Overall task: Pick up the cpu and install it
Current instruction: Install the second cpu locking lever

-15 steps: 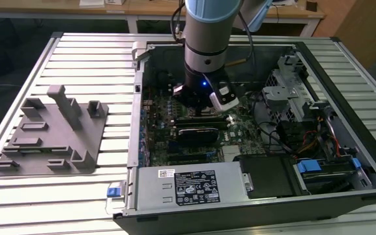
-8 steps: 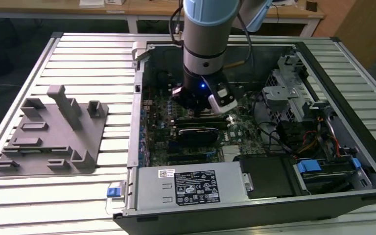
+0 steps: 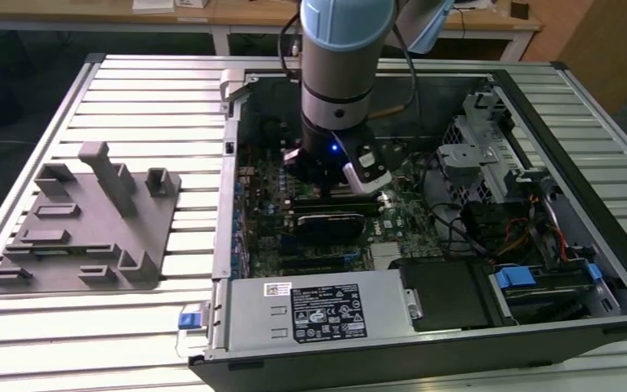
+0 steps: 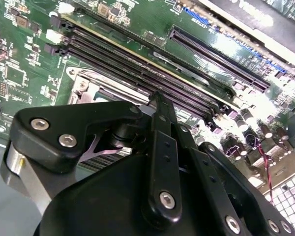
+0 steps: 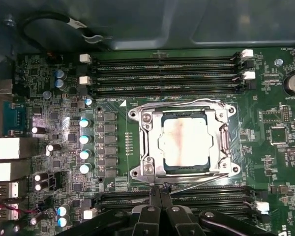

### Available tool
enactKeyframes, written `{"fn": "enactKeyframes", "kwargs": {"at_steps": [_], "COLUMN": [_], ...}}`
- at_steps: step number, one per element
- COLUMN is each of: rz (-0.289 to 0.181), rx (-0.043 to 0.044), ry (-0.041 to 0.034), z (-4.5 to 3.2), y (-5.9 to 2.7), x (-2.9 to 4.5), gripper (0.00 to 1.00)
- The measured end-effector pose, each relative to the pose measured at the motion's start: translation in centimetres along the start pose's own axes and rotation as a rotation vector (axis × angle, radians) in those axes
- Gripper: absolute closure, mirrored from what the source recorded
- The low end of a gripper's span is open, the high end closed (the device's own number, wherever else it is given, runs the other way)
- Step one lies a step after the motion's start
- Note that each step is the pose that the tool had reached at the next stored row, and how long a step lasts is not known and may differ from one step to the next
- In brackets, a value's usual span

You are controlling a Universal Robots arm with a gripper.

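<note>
The cpu (image 5: pixel 184 142), a square chip with a shiny silver top, lies flat inside the metal-rimmed socket frame (image 5: pixel 139 142) on the green motherboard (image 5: pixel 64 73) in the first wrist view. My gripper (image 5: pixel 160 192) is shut with nothing between its black fingers. Its tips hover just off one edge of the socket, over the nearby memory slots (image 5: pixel 206 199). In the second wrist view the gripper (image 4: pixel 156 98) covers most of the socket, and a corner of the frame (image 4: pixel 83 83) shows. In the exterior view the arm reaches down into the open computer case (image 3: pixel 232 163), and the gripper (image 3: pixel 335 181) is low over the board.
A grey plastic fixture (image 3: pixel 79 229) with upright blocks sits on the slatted table (image 3: pixel 150 90) at the exterior view's left. Inside the case are a power supply (image 3: pixel 313 310), a drive cage (image 3: pixel 488 155), loose cables (image 3: pixel 455 220) and another bank of memory slots (image 5: pixel 162 73).
</note>
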State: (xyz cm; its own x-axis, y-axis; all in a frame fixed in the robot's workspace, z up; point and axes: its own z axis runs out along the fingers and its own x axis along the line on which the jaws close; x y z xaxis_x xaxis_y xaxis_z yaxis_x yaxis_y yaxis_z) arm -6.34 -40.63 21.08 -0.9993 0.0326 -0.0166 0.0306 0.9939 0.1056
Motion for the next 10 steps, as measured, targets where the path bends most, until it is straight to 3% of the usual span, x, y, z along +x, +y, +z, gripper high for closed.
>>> {"fn": "enactKeyframes", "kwargs": {"at_steps": [10], "rz": [-0.007], "rx": [-0.0288], "ry": [0.0015], "z": [0.26], "y": [-0.61], "x": [0.68], "gripper": [0.89]}}
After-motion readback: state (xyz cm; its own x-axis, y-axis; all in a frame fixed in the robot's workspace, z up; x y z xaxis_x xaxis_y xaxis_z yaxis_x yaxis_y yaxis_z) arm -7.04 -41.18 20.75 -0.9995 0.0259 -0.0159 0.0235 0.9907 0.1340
